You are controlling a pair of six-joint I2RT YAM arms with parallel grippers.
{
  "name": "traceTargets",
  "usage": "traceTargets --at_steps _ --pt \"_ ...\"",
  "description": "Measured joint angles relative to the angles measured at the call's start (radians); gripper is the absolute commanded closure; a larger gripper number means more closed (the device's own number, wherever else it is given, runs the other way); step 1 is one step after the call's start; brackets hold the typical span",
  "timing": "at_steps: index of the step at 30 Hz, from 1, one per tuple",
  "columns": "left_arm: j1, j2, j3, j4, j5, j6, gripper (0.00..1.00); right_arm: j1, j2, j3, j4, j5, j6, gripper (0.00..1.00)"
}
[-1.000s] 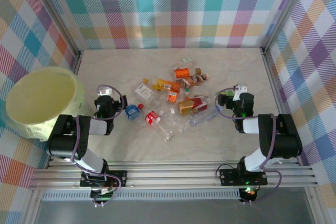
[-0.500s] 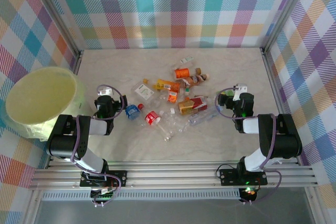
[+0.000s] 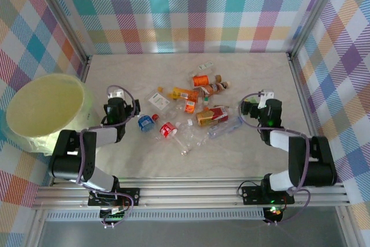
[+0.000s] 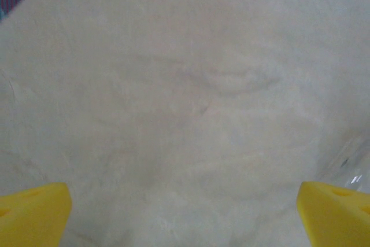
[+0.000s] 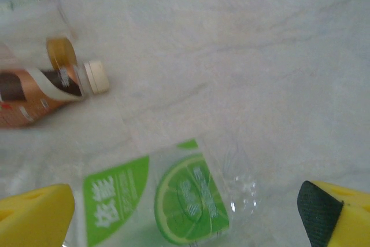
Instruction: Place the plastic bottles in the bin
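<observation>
A large, round, pale yellow bin (image 3: 46, 108) stands far left, and beside it the left end effector (image 3: 118, 101) is wide open and empty. Crumpled clear plastic bottles (image 3: 212, 115) with bright labels lie scattered mid-desk (image 3: 243, 160). The right end effector (image 3: 263, 103), equally open and empty, is nearer them, with a lime-labelled bottle (image 5: 173, 201) lying slantwise just to its left.

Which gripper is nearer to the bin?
Left. The left gripper is just to the right of the bin, close to its wall. The right gripper is far off, beyond the bottles.
</observation>
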State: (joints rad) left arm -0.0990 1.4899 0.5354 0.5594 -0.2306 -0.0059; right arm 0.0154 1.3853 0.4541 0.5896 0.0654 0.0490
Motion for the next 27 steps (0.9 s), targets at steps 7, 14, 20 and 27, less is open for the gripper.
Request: traceTargets --at_steps 7,14,20,27 --pt "-0.078 -0.079 0.146 -0.247 -0.114 -0.078 0.00 0.000 -0.145 0.174 -0.318 0.048 0.214 0.00" --pt "-0.117 -0.145 0.236 -0.509 -0.133 -0.376 0.00 0.000 -0.040 0.437 -0.774 0.042 0.585 0.00" --pt "-0.145 -0.169 0.213 -0.511 0.049 -0.556 0.00 0.000 0.137 0.612 -1.041 0.035 0.832 0.00" --pt "-0.276 -0.162 0.214 -0.525 0.144 -0.608 0.00 0.000 0.293 0.671 -1.142 0.018 1.005 0.00"
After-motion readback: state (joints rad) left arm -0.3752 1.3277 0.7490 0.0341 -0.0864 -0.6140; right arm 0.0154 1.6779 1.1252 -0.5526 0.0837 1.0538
